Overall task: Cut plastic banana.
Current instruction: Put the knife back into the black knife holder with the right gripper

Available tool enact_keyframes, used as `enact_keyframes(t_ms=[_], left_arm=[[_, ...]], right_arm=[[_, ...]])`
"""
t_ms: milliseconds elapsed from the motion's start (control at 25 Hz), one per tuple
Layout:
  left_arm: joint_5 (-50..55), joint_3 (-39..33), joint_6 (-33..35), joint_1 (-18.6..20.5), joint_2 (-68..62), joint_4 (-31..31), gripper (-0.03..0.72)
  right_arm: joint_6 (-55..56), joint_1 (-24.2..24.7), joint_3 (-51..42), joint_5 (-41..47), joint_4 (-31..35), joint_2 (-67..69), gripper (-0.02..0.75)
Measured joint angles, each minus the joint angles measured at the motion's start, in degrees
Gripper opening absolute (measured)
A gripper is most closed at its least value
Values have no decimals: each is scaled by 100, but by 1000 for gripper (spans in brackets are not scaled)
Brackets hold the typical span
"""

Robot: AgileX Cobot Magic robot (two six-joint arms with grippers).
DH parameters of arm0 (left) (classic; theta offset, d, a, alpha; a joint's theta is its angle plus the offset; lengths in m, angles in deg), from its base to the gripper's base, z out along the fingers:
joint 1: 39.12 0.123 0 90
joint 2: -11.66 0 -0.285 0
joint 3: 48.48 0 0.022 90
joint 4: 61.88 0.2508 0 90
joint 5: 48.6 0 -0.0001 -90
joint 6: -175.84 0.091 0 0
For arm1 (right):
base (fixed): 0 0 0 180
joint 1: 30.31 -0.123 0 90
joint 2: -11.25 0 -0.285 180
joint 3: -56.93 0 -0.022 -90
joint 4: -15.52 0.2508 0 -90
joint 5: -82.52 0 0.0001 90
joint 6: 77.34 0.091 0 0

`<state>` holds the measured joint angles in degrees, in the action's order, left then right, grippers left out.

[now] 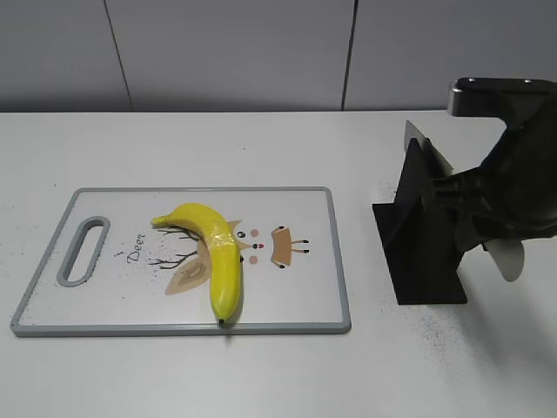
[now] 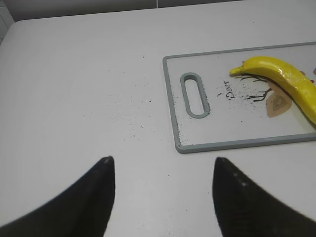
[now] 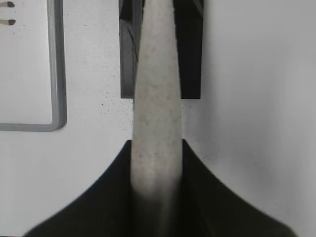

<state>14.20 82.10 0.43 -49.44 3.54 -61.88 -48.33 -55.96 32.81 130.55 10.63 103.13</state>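
Right tool (image 3: 157, 163) gripping knife handle (image 3: 157, 113) at black stand (image 1: 418, 235); plastic banana (image 1: 218, 257) lying well left, long axis toward board's near edge. Left tool (image 2: 163, 177) spread wide, holding nothing.

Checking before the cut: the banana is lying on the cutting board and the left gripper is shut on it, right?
Not quite. The plastic banana does lie on the cutting board, but the left gripper is open and empty above bare table, as the left wrist view shows.

A white counter (image 1: 261, 374) fills the scene, dotted with fine dark specks. Behind it stands a pale grey panelled wall (image 1: 226, 52) with thin dark vertical seams. The light is soft and even, throwing faint shadows.
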Motion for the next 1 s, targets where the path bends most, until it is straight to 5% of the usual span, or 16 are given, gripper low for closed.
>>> enact_keyframes(t_ms=[280, 480, 560, 1000], left_arm=[[0, 0, 0, 0, 0, 0, 583], [0, 0, 0, 0, 0, 0, 583], [0, 0, 0, 0, 0, 0, 583], [0, 0, 0, 0, 0, 0, 583]], right_arm=[[-9, 0, 0, -34, 1, 143, 188], [-9, 0, 0, 35, 7, 150, 553], [-29, 0, 0, 41, 12, 150, 638], [-1756, 0, -19, 56, 430, -1583, 652]])
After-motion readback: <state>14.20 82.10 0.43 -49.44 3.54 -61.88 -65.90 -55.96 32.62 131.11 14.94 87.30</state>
